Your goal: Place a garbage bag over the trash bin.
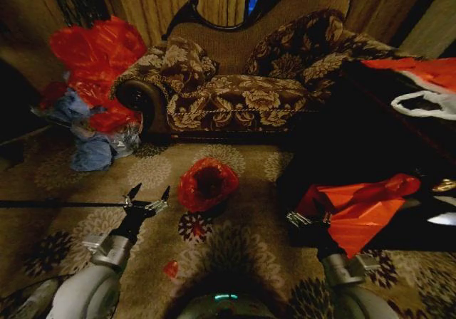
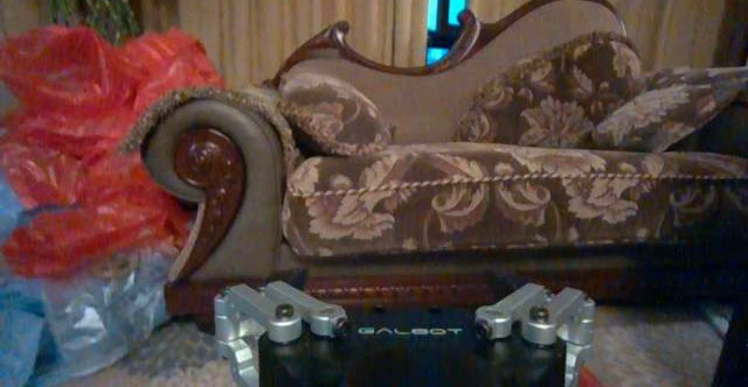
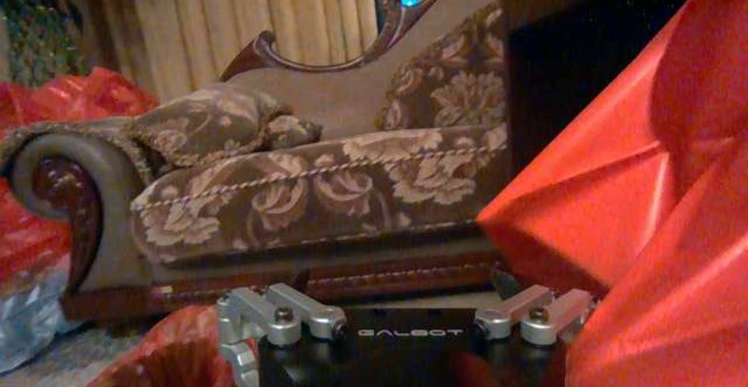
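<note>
The left gripper [image 1: 147, 193] hovers well above the carpet [image 1: 242, 248] with its fingers spread wide and nothing between them, just left of the trash bin [image 1: 214, 206]. The garbage bag [image 1: 207, 183] drapes over the bin's rim, lining it. Farther right, the right gripper [image 1: 308, 220] sits against a large red-orange sheet [image 1: 363, 208]; its fingers are open.

Trash bin on the carpet between both arms

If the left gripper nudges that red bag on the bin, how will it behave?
Probably floppy: the garbage bag looks thin and crinkled, bunched over the trash bin, so it may crumple rather than push. Its glossy film may slip. The small bin seems light and might slide or tip on the carpet. The left gripper sits open beside it.
</note>
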